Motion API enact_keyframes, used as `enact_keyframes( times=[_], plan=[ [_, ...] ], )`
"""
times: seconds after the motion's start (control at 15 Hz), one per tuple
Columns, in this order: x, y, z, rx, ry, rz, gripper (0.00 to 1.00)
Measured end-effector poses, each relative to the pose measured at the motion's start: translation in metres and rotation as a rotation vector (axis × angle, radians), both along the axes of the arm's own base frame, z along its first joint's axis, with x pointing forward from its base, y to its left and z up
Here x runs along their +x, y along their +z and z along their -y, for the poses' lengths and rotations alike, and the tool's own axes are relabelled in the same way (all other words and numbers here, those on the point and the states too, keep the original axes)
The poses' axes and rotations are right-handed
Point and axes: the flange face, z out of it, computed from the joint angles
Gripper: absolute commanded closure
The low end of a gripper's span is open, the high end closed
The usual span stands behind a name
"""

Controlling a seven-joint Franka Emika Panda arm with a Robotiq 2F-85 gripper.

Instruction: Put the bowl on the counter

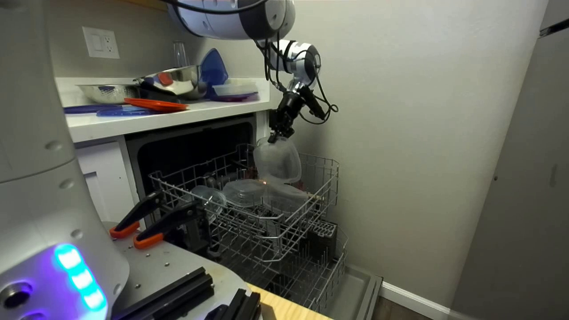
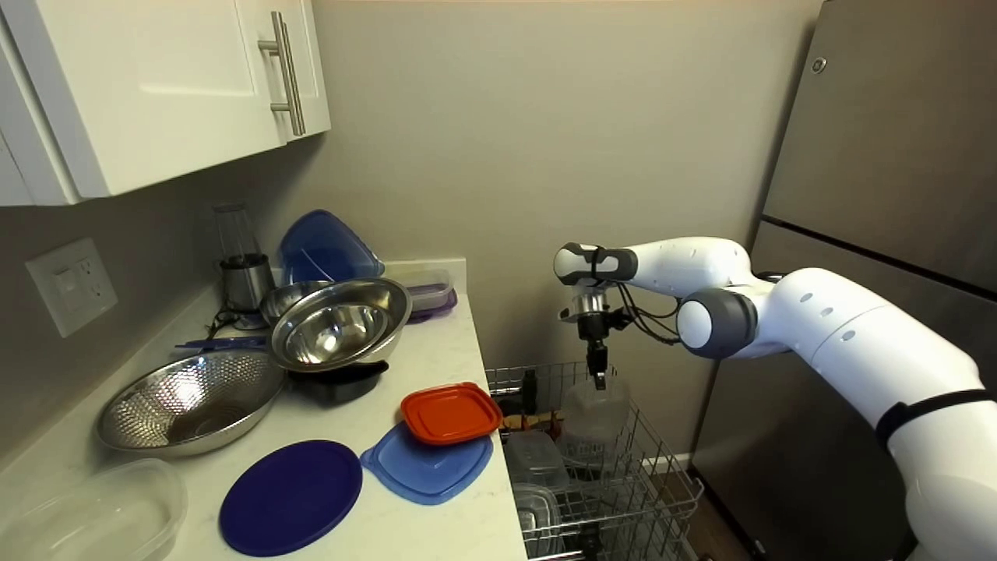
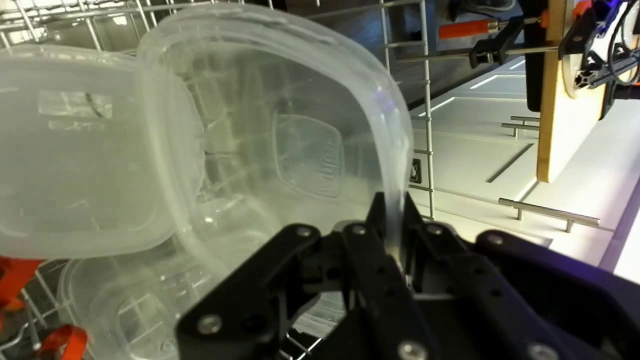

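The clear bowl (image 3: 307, 150) hangs tilted over other containers (image 3: 85, 170) in the wire rack (image 1: 271, 218), its rim pinched by the end effector (image 3: 394, 212). The grasp seems done; the lifting, the carrying to the white table (image 2: 436, 538) and the release remain. There, a red lid (image 2: 452, 414), a dark blue lid (image 2: 290, 499) and metal bowls (image 2: 340, 327) take much room, and the edge may obstruct.

In an exterior view, a perforated silver metal colander (image 2: 191, 407) sits at the left, beside nested shiny steel mixing bowls (image 2: 340, 329). Below centre, a square red plastic lid (image 2: 452, 414) overlaps a square light-blue plastic lid (image 2: 428, 474), near a round dark-blue plastic lid (image 2: 291, 499) at lower left. A grey refrigerator (image 2: 880, 167) stands at right.
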Motion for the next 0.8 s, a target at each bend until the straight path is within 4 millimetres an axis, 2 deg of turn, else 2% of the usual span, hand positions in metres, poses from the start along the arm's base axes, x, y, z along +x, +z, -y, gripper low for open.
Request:
enact_keyframes(
  times=[0.4,0.8],
  plan=[
    [0.016,0.063,-0.04,-0.031,0.066,0.131,0.98],
    [0.032,0.095,-0.057,-0.151,0.121,0.289,0.98]
  ],
)
